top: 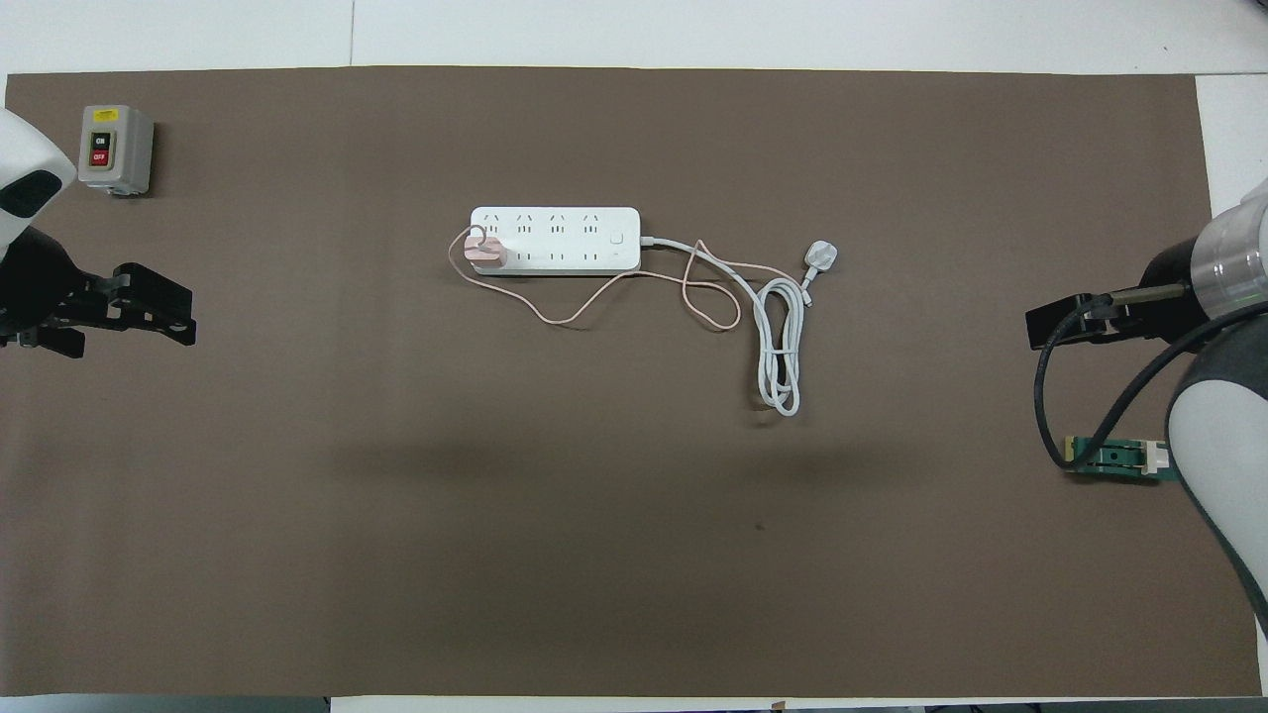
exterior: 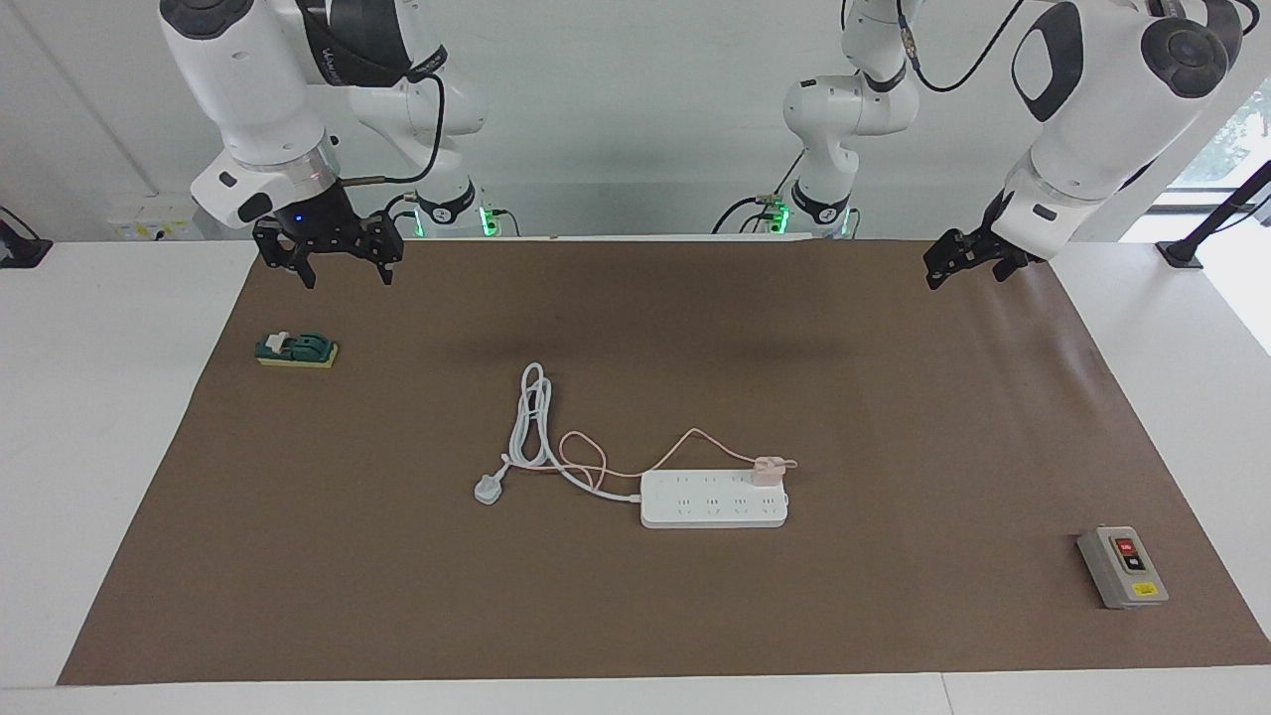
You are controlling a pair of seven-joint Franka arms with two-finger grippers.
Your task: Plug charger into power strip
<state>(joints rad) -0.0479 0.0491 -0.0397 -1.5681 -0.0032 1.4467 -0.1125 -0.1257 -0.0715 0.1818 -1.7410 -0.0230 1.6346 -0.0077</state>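
Claws (exterior: pixel 343 270) over brown mat (exterior: pixel 894 417)

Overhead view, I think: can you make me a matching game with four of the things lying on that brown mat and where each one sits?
Things:
1. charger
2. grey switch box
3. white plug
4. green block

Places:
A. mat corner at the left arm's end, farthest from the robots
B. on the power strip, at its end toward the left arm
C. at the right arm's end, nearest the robots of the four
D. on the mat, at the end of the strip's thick cord

Pairs: 1-B, 2-A, 3-D, 4-C
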